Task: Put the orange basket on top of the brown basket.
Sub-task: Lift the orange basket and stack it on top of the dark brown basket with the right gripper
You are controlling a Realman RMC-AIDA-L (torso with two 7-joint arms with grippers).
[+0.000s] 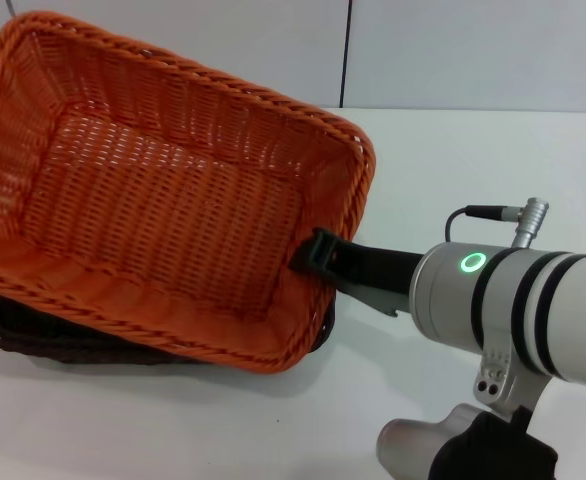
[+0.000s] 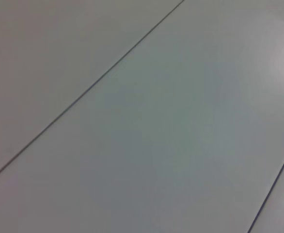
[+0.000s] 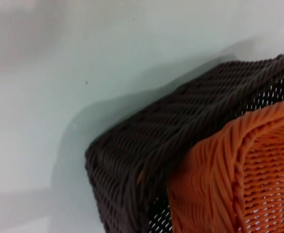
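The orange basket point(image 1: 163, 200) is tilted, with its far left end raised. Its near side lies over the brown basket point(image 1: 33, 335), of which only a dark strip shows beneath it at the lower left. My right gripper point(image 1: 318, 258) is shut on the orange basket's right rim, with one black finger inside the basket. The right wrist view shows a corner of the brown basket point(image 3: 147, 145) with the orange basket point(image 3: 244, 184) inside and above it. My left gripper is out of view; its wrist view shows only grey panels.
The white table point(image 1: 473, 160) stretches to the right of and in front of the baskets. A grey panelled wall point(image 1: 453, 50) stands at the back. My right arm point(image 1: 513, 310) crosses the lower right of the head view.
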